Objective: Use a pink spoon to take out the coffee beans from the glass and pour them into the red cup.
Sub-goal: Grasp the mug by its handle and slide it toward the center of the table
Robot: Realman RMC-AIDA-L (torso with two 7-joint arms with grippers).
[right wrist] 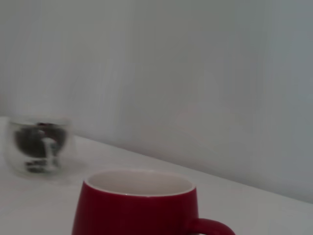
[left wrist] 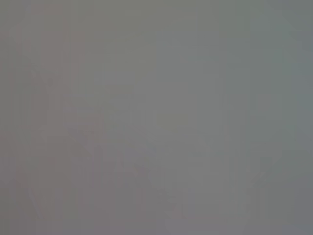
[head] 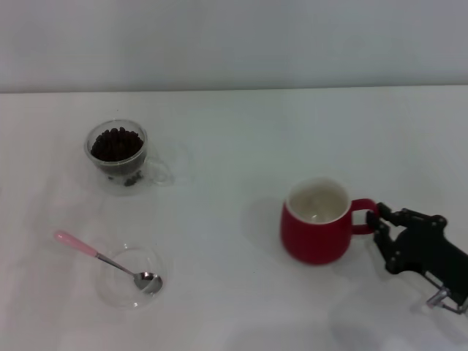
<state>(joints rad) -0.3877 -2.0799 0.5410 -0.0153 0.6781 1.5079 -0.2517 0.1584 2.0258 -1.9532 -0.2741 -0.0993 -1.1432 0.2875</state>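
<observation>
The glass (head: 117,155) stands at the back left, full of coffee beans (head: 116,144). The pink spoon (head: 102,258) lies at the front left, its metal bowl resting in a shallow clear dish (head: 111,291) and its pink handle pointing out to the left. The red cup (head: 316,230) stands right of centre, upright, its white inside bare and its handle pointing right. My right gripper (head: 380,221) is at that handle, with the fingers closed on the handle's outer end. The right wrist view shows the red cup (right wrist: 137,210) close up and the glass (right wrist: 36,147) far off. My left gripper is out of view.
Everything stands on a white table (head: 241,139) with a pale wall behind it. The left wrist view shows only flat grey.
</observation>
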